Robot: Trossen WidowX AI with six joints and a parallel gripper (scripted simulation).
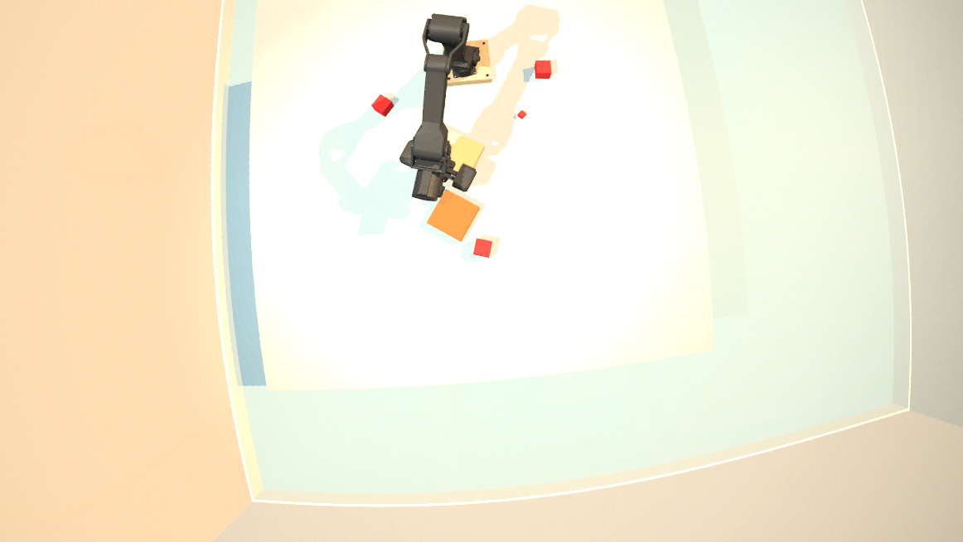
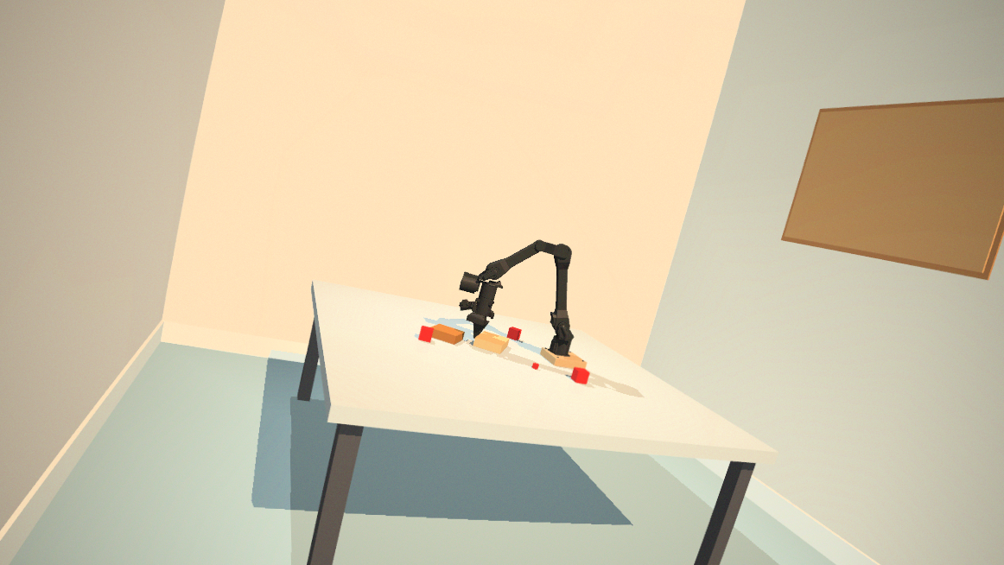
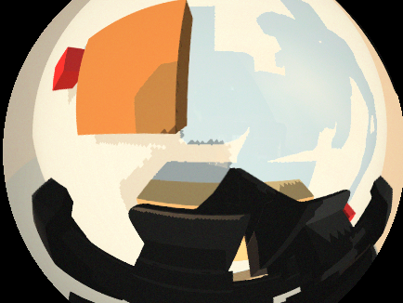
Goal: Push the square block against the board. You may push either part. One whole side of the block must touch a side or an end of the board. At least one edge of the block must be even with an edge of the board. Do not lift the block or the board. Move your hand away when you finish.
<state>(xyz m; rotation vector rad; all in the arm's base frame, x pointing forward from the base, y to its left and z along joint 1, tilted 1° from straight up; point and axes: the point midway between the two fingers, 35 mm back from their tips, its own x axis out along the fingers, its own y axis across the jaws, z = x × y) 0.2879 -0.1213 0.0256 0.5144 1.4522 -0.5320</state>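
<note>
The orange square block [image 1: 453, 215] [image 2: 447, 333] [image 3: 121, 84] lies flat on the table. The pale yellow board [image 1: 468, 151] [image 2: 490, 342] [image 3: 172, 191] lies flat between the block and the robot base, partly hidden under the arm in the top view. A gap separates block and board. My gripper [image 2: 478, 335] [image 3: 236, 169] is shut and empty, pointing down in that gap at the board's block-facing side. Its tip looks at or against that side; exact contact cannot be told. The fingertips are hidden in the top view.
A red cube [image 1: 482, 247] [image 2: 425, 333] [image 3: 65, 70] sits just beyond the block. Another red cube [image 1: 382, 104] [image 2: 514, 333] and a third red cube [image 1: 543, 69] [image 2: 580, 375] flank the base. A tiny red cube [image 1: 521, 114] [image 2: 535, 365] lies between board and base.
</note>
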